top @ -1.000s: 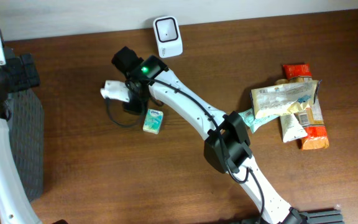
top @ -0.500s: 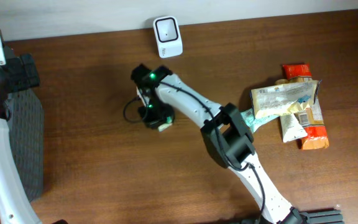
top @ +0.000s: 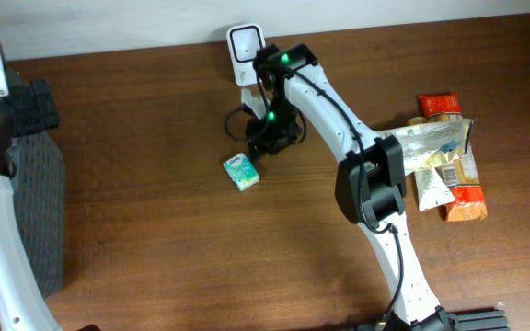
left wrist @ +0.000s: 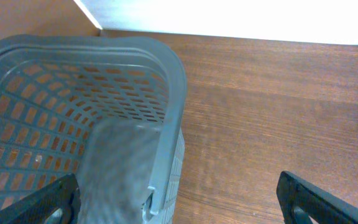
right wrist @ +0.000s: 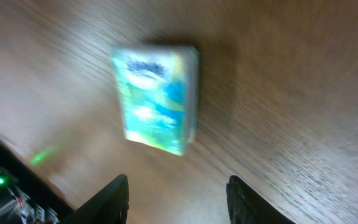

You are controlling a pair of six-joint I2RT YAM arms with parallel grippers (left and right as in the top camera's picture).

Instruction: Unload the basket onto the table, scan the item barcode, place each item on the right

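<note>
Left gripper (left wrist: 185,202): fingers spread wide, empty, above the basket (left wrist: 173,81) rim. Tissue packet (top: 241,172): flat on the table (top: 155,257), untouched. Right gripper (right wrist: 178,198), at the packet's 1 o'clock: fingers parted, grasping nothing. Scanner (top: 247,53): 12 o'clock, farthest.

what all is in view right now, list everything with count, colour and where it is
small pack: one, green and teal, lying flat mid-table, in front of the scanner
scanner: one, white with a dark window, far edge of the table by the wall
snack packets: several overlapping, orange-red, cream and teal, right side of the table
basket: one, grey mesh, left edge of the table
table: one, brown wood
left gripper: one, dark fingers, open, over the basket rim
right gripper: one, dark fingers, open and empty, near the small pack
</note>
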